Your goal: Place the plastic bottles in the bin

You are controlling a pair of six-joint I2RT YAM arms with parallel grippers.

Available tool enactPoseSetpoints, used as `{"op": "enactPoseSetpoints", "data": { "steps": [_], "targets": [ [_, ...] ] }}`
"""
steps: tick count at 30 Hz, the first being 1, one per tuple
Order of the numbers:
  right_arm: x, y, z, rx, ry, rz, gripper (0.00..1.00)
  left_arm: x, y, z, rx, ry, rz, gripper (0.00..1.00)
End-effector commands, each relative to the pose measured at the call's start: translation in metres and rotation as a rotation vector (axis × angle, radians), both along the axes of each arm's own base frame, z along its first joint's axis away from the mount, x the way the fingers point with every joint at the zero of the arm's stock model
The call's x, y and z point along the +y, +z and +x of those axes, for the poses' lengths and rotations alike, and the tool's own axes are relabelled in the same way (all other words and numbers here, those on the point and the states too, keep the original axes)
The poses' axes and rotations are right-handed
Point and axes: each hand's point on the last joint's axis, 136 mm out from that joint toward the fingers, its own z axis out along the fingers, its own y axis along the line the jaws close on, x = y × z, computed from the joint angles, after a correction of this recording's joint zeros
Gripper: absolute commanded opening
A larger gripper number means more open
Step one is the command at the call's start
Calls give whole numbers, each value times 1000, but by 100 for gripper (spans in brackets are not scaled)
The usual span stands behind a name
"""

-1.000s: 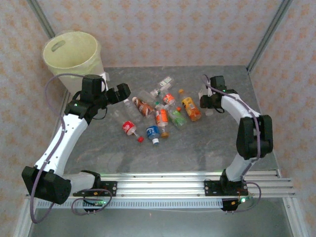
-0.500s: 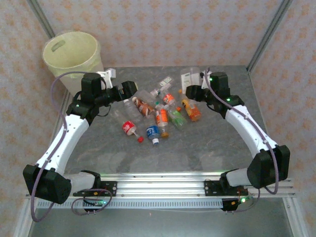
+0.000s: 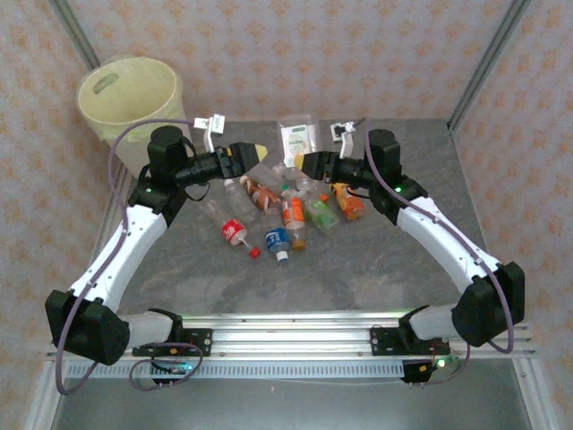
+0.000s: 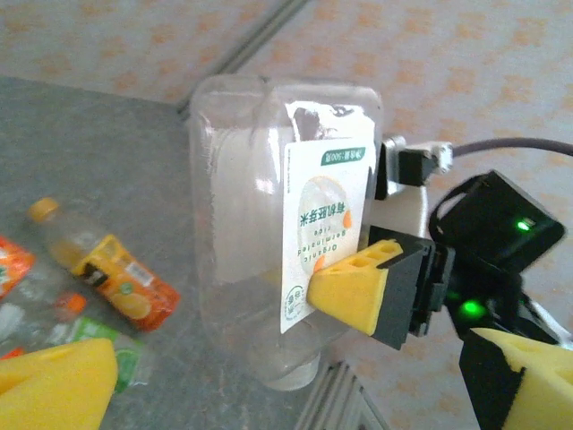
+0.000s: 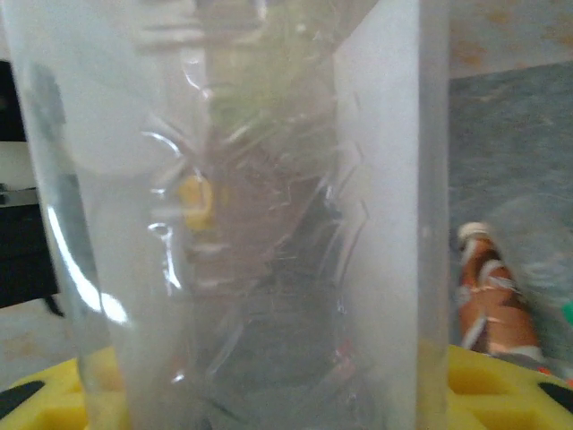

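Your right gripper (image 3: pixel 303 161) is clamped on one clear bottle (image 3: pixel 297 140). It is thin-walled and crinkled, with flat, squarish sides and a white paper label printed in green and orange. In the left wrist view a ribbed yellow pad (image 4: pixel 358 288) presses against the label's edge. The bottle hangs over the far middle of the table (image 3: pixel 376 269), lifted off its grey, stone-mottled surface. Your left gripper (image 3: pixel 252 152) points at it from just beside, jaws spread wide and holding nothing. Its own foam-yellow fingertips (image 4: pixel 54 385) sit at the bottom corners of the left wrist view. Below the two grippers the other plastic bottles (image 3: pixel 293 215) lie on their sides in a loose heap. Among them are an orange-labelled bottle (image 3: pixel 346 201), a green-labelled one (image 3: pixel 320 213), a blue-labelled one (image 3: pixel 277 239) and a red-labelled one (image 3: pixel 235 231). A red cap (image 3: pixel 254 253) sits on the neck of the last one. The bin (image 3: pixel 168 115), round and cream-white with a pale yellow bag lining it, stands at the table's far left corner, well apart from the lifted bottle.
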Motion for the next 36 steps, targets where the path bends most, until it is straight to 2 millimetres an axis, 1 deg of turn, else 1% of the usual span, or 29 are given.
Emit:
{"op": "enactPoseSetpoints", "data": {
  "steps": [1,3,7,10,12,15,17,18,19,20,22,24,26,28,29,31,32,33,34,36],
  "targets": [
    [13,50,-31,-108,156,129,23,-19,36,-18,-116,-129,-50,100],
    [20,54,-41,-120,211,130,23,-23,38,-16,-117,-127,-42,100],
    [33,57,-57,-134,293,136,23,-28,55,-7,-136,-141,-113,100],
    [41,61,-66,-144,339,145,23,-37,56,-5,-139,-172,-117,97],
    [45,62,-69,-145,359,147,23,-44,58,-8,-154,-205,-121,88],
    [47,60,-66,-141,349,149,23,-48,60,-10,-184,-212,-114,65],
    [46,60,-63,-145,330,147,25,-48,58,-10,-194,-207,-106,55],
    [46,59,-61,-142,315,144,27,-48,57,-10,-200,-202,-99,51],
    [45,57,-58,-140,298,139,31,-47,55,-9,-201,-195,-92,48],
    [45,55,-54,-135,275,130,39,-47,53,-8,-198,-185,-83,46],
    [42,50,-47,-126,226,106,60,-44,49,-3,-186,-146,-55,43],
    [35,42,-37,-127,144,61,80,-37,43,7,-169,-68,-1,43],
    [27,36,-28,-141,60,16,90,-28,37,17,-153,15,52,42],
    [14,28,-17,-148,-47,-31,97,-17,33,26,-137,106,90,42],
    [5,23,-10,-147,-109,-59,99,-8,29,32,-145,164,133,41],
    [-12,13,0,-143,-226,-121,99,14,17,45,-106,308,217,42],
    [-21,7,5,-136,-285,-155,99,30,10,52,-77,396,272,42],
    [-33,-2,10,-126,-347,-199,99,45,2,56,-43,473,320,42],
    [-42,-8,14,-121,-398,-233,99,57,-3,59,-19,529,353,42],
    [-65,-27,22,-88,-509,-320,99,82,-11,62,24,637,407,42]
  ]
}}
